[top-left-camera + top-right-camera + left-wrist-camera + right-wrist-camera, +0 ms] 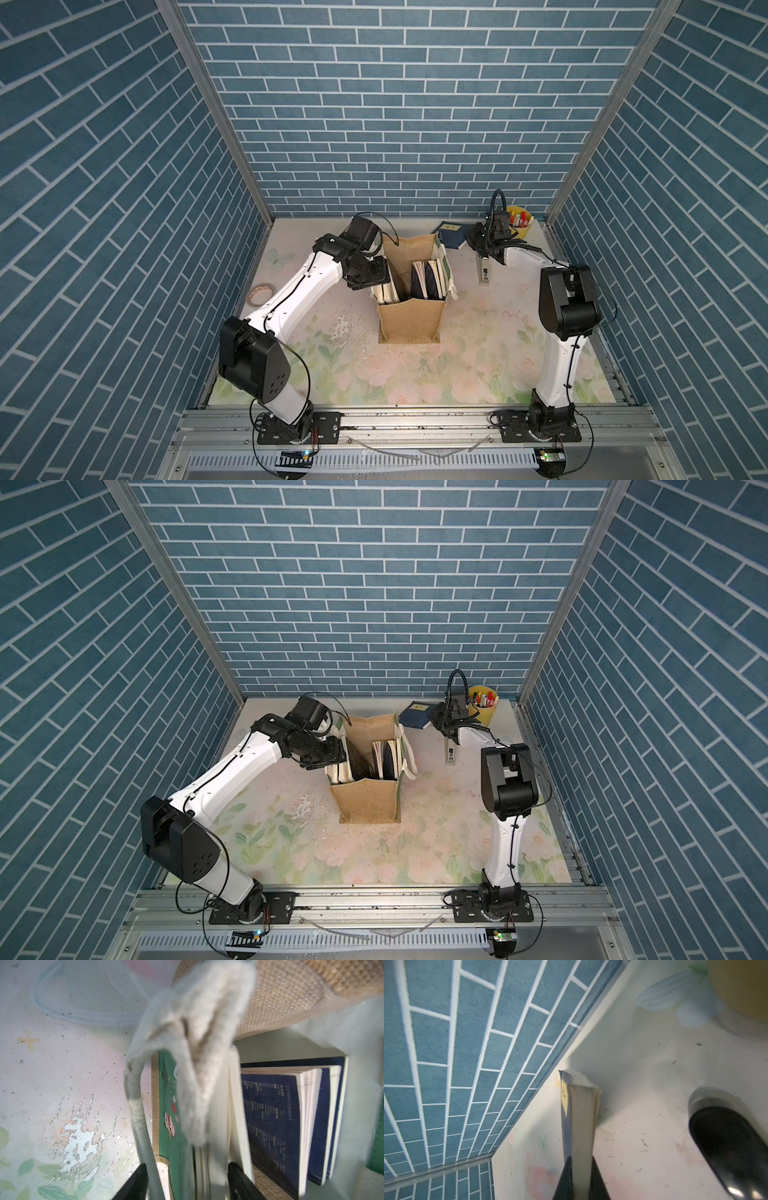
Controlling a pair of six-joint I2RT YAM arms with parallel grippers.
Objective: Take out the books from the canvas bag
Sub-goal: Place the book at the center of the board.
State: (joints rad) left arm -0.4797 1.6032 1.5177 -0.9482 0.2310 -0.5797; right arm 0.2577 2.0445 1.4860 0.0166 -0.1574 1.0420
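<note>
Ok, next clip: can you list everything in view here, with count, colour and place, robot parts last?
canvas bag: one, tan burlap with green printed sides and cream handles, upright at the middle of the table
books in the bag: several, exact count unclear, navy covers and pale pages, standing inside
navy book: one, yellow label, out of the bag on the far side of the table
pen cup: one, yellow, holding markers, far right corner
tape roll: one, pale, left edge
small device: one, grey-white, lying beside the right arm
table: one, floral print
left claw: one, black, open astride the bag's side wall and handle
right claw: one, black, closed on the navy book's edge
</note>
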